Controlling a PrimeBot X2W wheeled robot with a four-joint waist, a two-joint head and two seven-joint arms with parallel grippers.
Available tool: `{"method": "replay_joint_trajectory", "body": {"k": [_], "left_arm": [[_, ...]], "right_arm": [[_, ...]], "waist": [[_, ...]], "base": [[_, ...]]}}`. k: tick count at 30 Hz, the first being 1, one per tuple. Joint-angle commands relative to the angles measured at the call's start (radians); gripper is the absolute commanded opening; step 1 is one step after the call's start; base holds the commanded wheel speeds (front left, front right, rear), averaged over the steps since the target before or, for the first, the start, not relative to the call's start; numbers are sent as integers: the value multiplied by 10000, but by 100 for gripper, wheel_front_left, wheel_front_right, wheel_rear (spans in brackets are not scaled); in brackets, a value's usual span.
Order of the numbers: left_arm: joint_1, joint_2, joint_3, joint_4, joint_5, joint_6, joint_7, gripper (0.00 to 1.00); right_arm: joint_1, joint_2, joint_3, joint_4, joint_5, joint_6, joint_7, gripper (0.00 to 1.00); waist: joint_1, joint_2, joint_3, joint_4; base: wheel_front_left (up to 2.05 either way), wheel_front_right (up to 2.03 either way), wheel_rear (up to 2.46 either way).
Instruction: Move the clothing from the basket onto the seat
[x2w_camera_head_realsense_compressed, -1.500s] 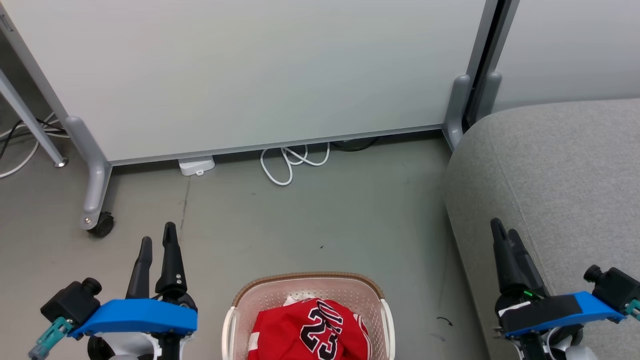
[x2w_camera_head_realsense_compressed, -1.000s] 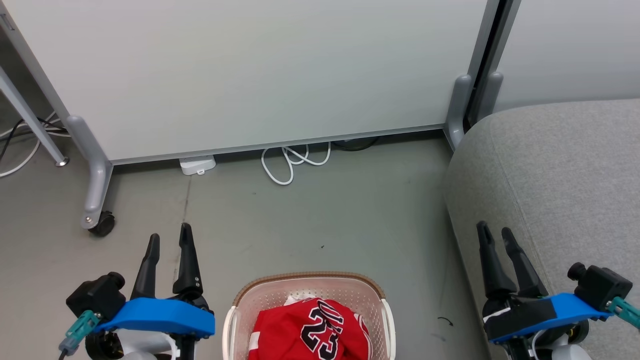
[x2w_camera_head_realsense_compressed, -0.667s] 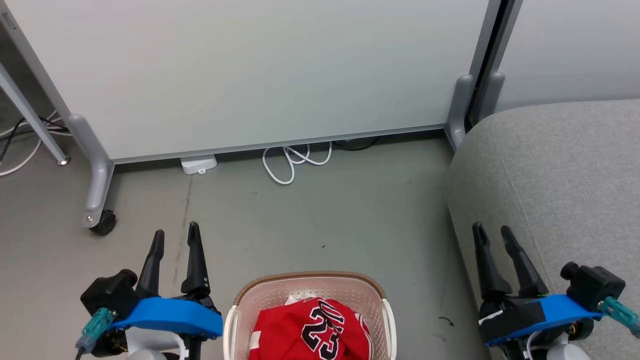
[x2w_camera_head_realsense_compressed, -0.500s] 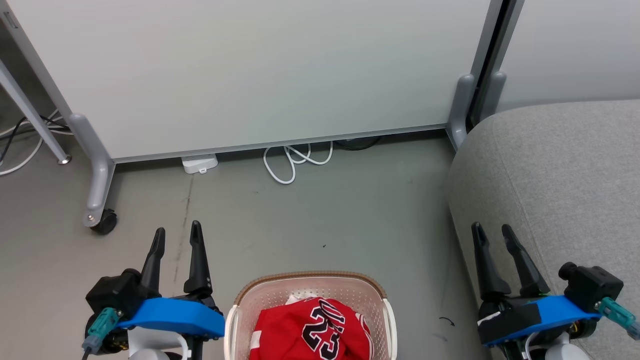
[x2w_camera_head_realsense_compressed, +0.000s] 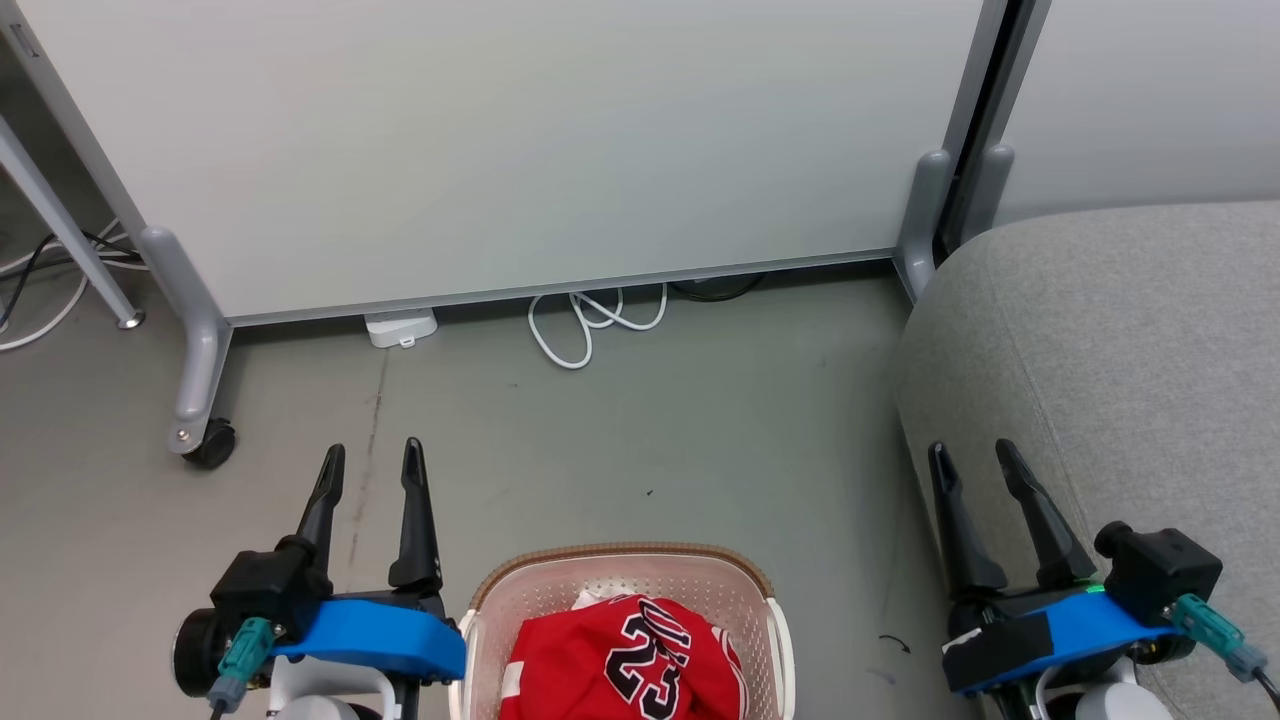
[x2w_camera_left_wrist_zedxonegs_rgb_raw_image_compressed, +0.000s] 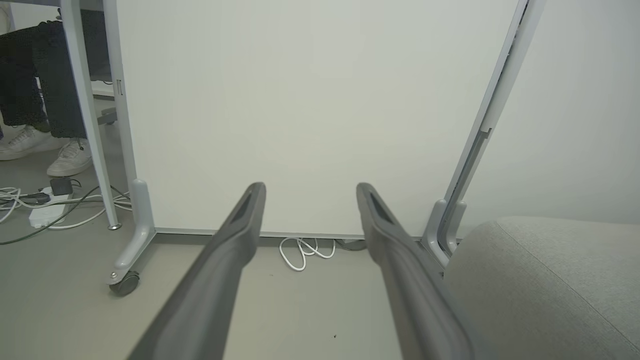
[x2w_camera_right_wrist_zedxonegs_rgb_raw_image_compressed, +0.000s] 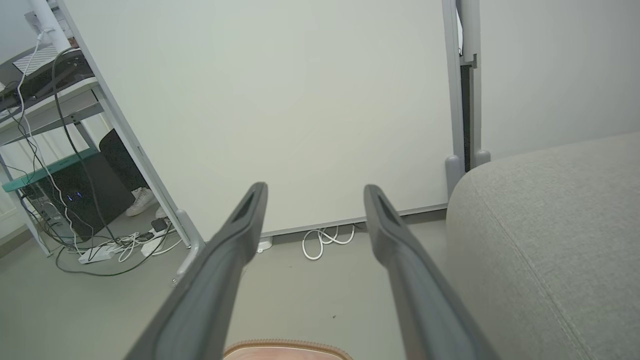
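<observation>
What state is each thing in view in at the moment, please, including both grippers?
laundry basket: upright on the floor, holding clothing.
red number 23 jersey: crumpled, lying in the laundry basket.
grey sofa seat: no clothing on it where visible.
left gripper: open, empty, left of the laundry basket.
right gripper: open, empty, by the grey sofa seat.
white cable: loosely coiled on the floor.
</observation>
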Motion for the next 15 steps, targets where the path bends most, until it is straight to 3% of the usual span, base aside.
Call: {"method": "replay_joint_trajectory", "body": {"k": [1, 15], "left_arm": [[-161, 60, -55, -83, 317, 85, -114, 100], [-173, 71, -228, -119, 1369, 134, -372, 100]], "right_arm": [[-139, -67, 36, -63, -335, 21, -115, 100], [-192, -75, 94, -86, -1479, 23, -390, 100]], "waist": [[0, 0, 4, 0], [0, 0, 34, 21]], "base": [[0, 0, 0], [0, 0, 0]]}}
